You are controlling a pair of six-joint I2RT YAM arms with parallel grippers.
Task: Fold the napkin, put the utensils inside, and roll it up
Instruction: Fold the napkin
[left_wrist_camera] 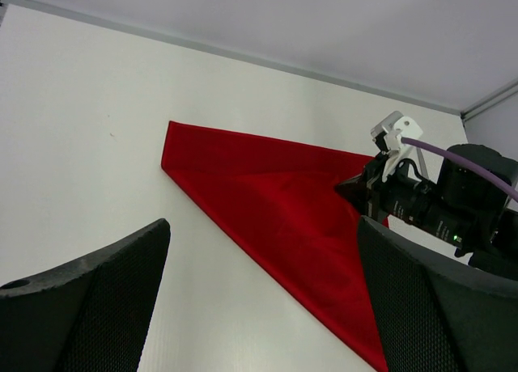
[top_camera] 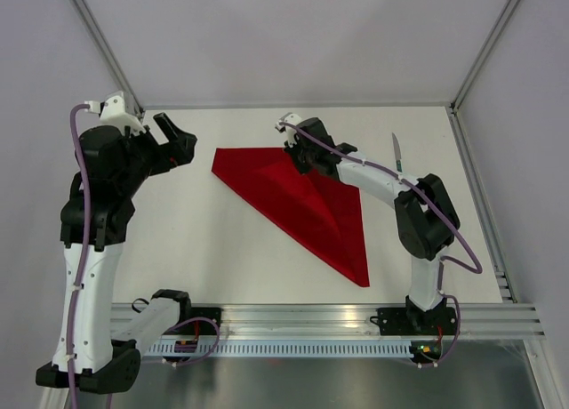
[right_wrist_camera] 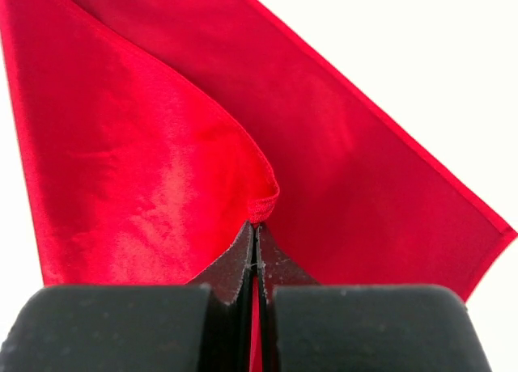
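Bright red thin fabric napkin [top_camera: 307, 204] lies as a triangle mid-table. Right gripper [right_wrist_camera: 256, 230] has its fingers pressed together, pinching the hemmed upper-layer corner; left gripper [top_camera: 178, 142] hangs spread wide near the far-left corner. Best bet: carry that corner low, line up edges, then release.
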